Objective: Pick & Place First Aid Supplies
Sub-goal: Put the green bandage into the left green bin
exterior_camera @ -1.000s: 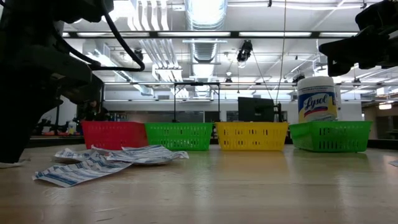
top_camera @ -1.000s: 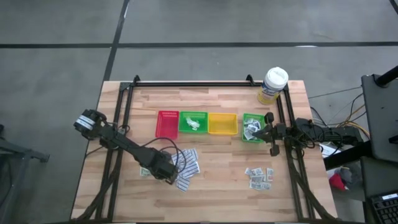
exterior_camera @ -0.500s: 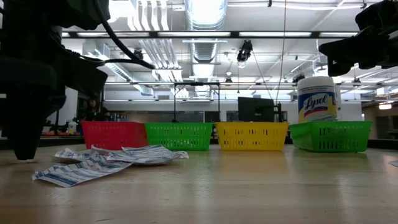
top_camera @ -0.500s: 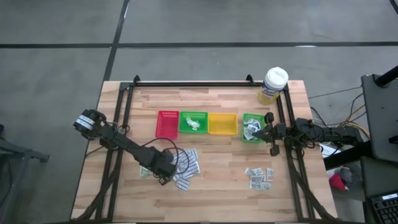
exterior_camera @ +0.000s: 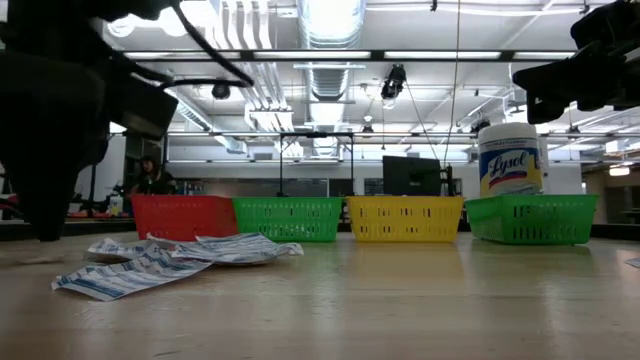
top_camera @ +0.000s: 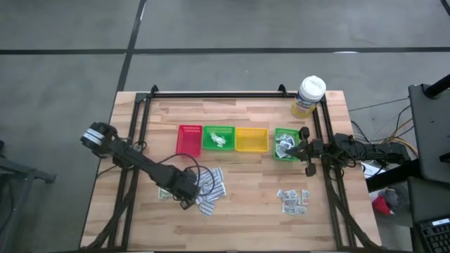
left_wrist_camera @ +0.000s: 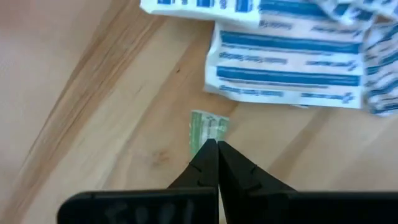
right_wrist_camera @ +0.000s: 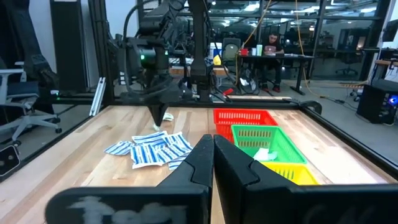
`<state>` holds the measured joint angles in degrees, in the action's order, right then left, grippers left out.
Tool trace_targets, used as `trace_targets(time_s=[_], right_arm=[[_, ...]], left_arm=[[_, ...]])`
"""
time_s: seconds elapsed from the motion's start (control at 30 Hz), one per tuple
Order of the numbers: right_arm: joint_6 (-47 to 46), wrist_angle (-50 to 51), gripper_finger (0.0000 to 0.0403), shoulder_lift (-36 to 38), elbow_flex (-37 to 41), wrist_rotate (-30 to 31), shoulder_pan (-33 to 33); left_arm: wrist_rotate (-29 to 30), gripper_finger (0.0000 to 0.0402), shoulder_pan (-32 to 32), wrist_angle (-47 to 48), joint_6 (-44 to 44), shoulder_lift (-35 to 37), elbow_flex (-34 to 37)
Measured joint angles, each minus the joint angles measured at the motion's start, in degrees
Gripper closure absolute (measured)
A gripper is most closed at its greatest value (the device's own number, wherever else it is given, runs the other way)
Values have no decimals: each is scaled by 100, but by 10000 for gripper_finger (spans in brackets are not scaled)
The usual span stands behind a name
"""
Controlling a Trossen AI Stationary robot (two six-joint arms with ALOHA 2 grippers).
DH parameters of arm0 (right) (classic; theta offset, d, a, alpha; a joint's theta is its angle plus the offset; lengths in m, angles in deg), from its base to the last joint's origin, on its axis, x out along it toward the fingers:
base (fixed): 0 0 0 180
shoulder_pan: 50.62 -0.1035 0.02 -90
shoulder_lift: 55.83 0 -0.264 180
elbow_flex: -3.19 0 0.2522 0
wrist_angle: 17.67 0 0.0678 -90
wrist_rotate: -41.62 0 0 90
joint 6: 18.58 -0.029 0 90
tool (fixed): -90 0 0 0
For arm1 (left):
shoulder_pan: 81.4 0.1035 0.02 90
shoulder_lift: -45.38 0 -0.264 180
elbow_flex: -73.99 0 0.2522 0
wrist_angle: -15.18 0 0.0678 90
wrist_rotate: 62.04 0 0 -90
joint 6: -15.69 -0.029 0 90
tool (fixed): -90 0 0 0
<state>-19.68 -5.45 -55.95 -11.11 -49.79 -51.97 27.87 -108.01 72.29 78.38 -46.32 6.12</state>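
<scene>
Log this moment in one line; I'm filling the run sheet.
left gripper: shut, just above green sachet | right gripper: shut, waiting by right green tray

**Wood, plastic mesh and printed paper**

The table [top_camera: 246,204] is pale butcher-block wood, smooth with a soft sheen, its planks and grain plain in the left wrist view. The red tray [top_camera: 189,140], two green trays [top_camera: 218,138] and yellow tray [top_camera: 251,140] are glossy plastic with slotted mesh walls. The long strips [left_wrist_camera: 286,68] look like matt white paper printed in blue; the green sachet [left_wrist_camera: 207,127] looks like thin paper too. At two o'clock stands a tub [top_camera: 309,96] of smooth plastic with a glossy label. The left gripper [left_wrist_camera: 214,149] is matt black.
</scene>
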Motion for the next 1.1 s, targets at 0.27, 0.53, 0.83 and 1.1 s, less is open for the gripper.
trace_targets(time_s=[0.27, 0.53, 0.83, 1.1], right_arm=[[2, 2, 394, -2, 0, -2, 0], [14, 2, 394, -2, 0, -2, -2], [20, 2, 394, -2, 0, 0, -2], [20, 2, 394, -2, 0, -1, -2]], left_arm=[[174, 401, 0, 18, 1060, 190, -30], [170, 401, 0, -15, 2250, 176, -26], [170, 336, 2, -196, 2603, 174, -21], [168, 253, 13, -276, 3091, 174, 3]])
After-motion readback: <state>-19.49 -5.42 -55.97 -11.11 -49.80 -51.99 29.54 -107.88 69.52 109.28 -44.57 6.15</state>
